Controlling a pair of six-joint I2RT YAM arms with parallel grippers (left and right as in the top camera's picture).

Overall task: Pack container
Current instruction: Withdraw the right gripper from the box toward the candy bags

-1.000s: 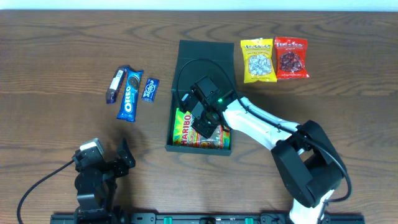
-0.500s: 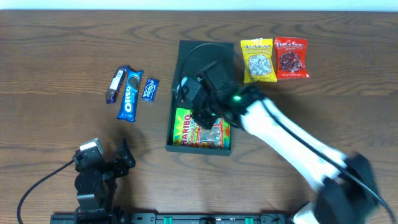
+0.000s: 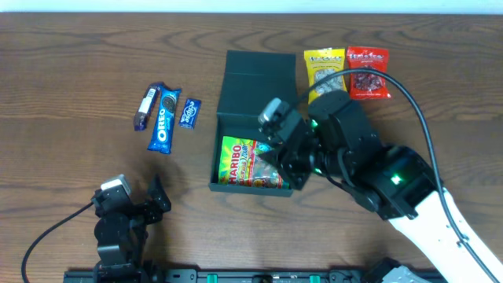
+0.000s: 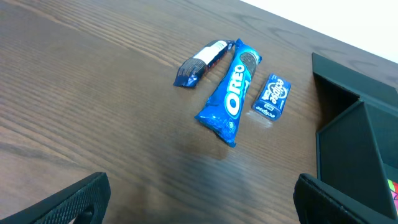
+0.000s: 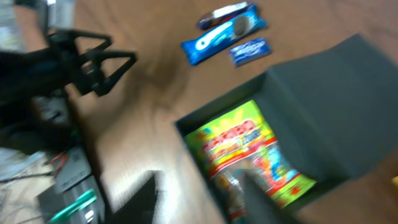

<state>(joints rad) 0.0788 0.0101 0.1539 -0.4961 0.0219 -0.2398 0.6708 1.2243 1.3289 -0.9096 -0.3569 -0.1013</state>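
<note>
The matte, dark green container (image 3: pixel 255 86) sits mid-worktop (image 3: pixel 71 63), its rigid flap lid laid flat toward 12 o'clock and a glossy Haribo bag (image 3: pixel 245 163) covering its floor. The right claw (image 5: pixel 202 194) hangs over the box's 3 o'clock wall, its fingers seemingly spread and empty in the blurred wrist view. The left claw (image 4: pixel 199 208), spread wide, rests at 7 o'clock amid bare wood, with a crinkly blue Oreo pack (image 3: pixel 163 119) at 9 o'clock.

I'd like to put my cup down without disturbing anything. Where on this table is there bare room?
Bare wood lies left of the chocolate bar, and in front between the left claw and the green box. Right of the red bag is free too. Crowded: around the box, where the right arm hangs over.
</note>
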